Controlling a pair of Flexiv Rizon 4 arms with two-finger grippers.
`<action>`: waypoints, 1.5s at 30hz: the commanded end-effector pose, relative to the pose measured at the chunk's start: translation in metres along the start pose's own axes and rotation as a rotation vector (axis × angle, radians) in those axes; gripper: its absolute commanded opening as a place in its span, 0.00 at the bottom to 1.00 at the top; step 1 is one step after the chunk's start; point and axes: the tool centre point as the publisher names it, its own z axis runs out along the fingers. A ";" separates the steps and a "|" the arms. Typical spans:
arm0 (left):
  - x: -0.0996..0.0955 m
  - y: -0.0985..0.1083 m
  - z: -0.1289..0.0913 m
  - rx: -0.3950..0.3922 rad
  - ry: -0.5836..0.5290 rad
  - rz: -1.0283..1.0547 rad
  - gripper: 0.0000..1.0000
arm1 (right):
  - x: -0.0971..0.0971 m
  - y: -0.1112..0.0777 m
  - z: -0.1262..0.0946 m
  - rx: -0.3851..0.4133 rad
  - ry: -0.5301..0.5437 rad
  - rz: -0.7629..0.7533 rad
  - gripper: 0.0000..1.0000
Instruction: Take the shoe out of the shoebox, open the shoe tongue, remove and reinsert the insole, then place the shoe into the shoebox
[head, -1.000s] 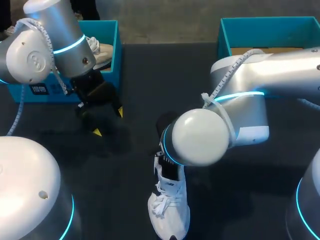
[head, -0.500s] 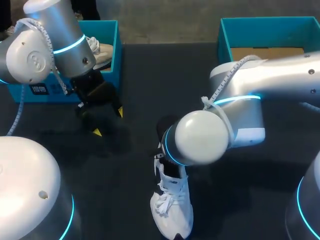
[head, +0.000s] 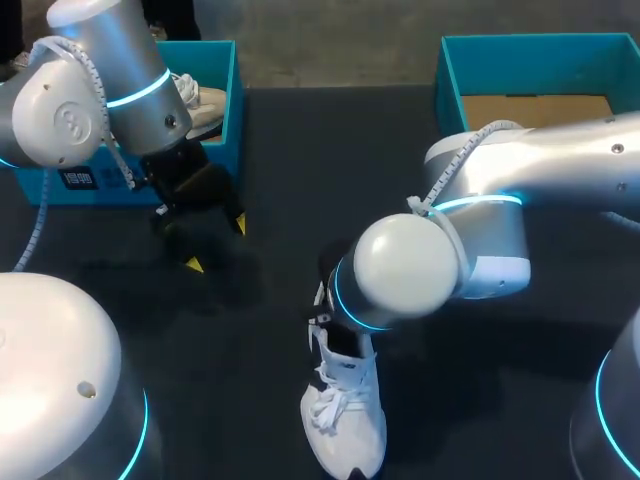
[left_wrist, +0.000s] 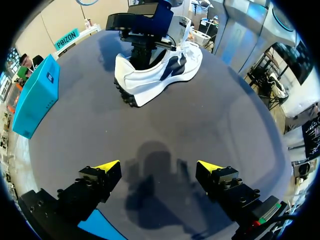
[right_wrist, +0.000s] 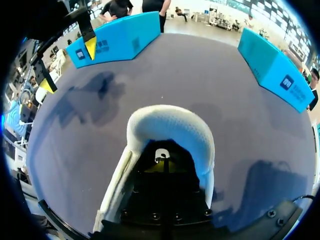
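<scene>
White sneaker, head view: the sneaker (head: 345, 425) lies on the dark desk (head: 280, 150), outside both boxes, laces up and toe toward my base. My right arm (head: 480, 230) covers its heel.
Left fingers, head view: my left fingers (head: 216, 245) hang over the desk just in front of the left shoebox (head: 222, 120), spread wide and holding nothing.
Boxes, head view: a second shoe (head: 200, 105) sits in the left shoebox. The right shoebox (head: 530, 55) shows its cardboard floor.
Left fingers, left wrist view: they (left_wrist: 159, 167) gape over bare desk with nothing between them.
Sneaker, left wrist view: it (left_wrist: 160, 75) is ahead and well apart, with my right fingers (left_wrist: 141, 55) pushed down into its opening. The right shoebox (left_wrist: 35, 95) stands off to one side.
Right fingers, right wrist view: my right fingers (right_wrist: 162, 167) are sunk inside the sneaker's heel collar (right_wrist: 170, 125). They are closed.
Beyond the heel, right wrist view: the left fingers (right_wrist: 67, 65) are close to the left shoebox (right_wrist: 115, 37), and the right shoebox (right_wrist: 275, 70) is across the desk.
</scene>
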 end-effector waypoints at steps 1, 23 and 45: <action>0.000 0.000 0.000 -0.003 0.001 0.000 1.00 | 0.006 -0.015 0.004 -0.004 -0.013 0.041 0.00; 0.000 0.000 0.000 -0.003 0.001 0.000 1.00 | 0.000 0.028 0.005 -0.015 -0.048 -0.037 0.00; 0.000 0.000 0.000 -0.003 0.001 0.000 1.00 | -0.001 -0.008 0.004 0.147 -0.009 0.022 0.00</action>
